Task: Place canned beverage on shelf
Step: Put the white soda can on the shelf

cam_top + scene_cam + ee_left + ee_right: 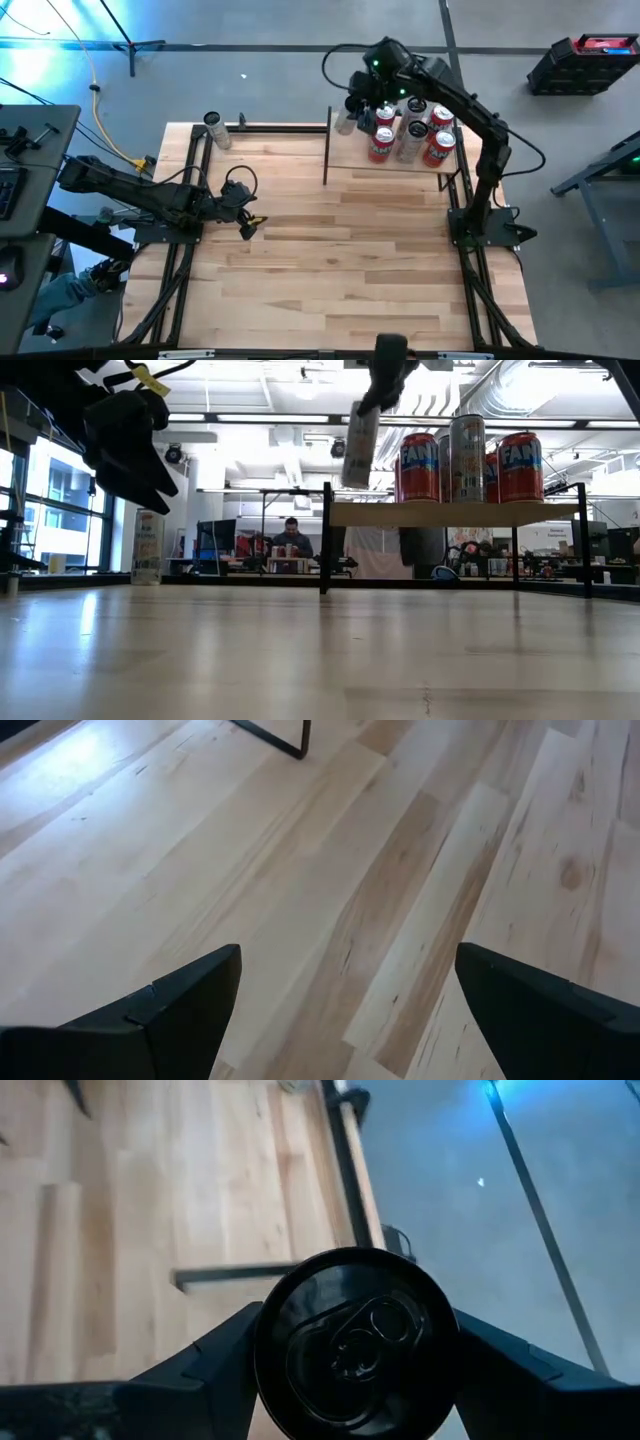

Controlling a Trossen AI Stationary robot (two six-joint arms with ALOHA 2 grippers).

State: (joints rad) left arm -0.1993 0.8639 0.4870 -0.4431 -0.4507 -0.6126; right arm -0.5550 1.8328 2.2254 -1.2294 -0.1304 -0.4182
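High view: right gripper [350, 118] carrying a can [346, 122] at the far left edge of the shelf [352, 158].

Right wrist view: jaws clamped on either side of the can [355, 1342], lid facing the camera, table planks and a black shelf rail beyond. Low view: can [359, 446] hanging tilted in the air, above the shelf board [450, 513] and just beside the left end of the standing cans [470, 458], not yet resting on anything. Left gripper [246, 222] idle low over the table [330, 270], jaws wide and empty. Another can [216, 130] waiting at the table's far left corner. Step in hand: carrying the can in for placement. Next, by the look of it: straighten the can upright, lower onto bare board clear of the neighbours, then release.
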